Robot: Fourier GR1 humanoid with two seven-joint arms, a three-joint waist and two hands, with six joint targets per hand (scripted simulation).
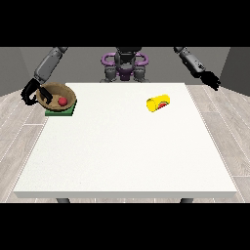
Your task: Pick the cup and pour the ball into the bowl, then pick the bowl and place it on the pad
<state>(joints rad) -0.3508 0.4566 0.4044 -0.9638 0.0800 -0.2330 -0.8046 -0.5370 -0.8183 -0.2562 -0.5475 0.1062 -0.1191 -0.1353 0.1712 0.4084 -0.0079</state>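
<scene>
1 bowl (55,95) holding 1 ball (62,100), on 1 pad (60,112), 1 cup (158,103) tipped over

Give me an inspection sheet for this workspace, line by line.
Surface: white table, bare in the middle.
Job's things: brown bowl holding the red ball, sitting on the green pad at the far corner, view's left; yellow cup lying on its side.
Clutter: nothing seen.
Hands: hand at the view's left at the bowl's rim; hand at the view's right off the table edge, holding nothing.
Cables: nothing seen.
Surroundings: wood floor, grey walls.
</scene>
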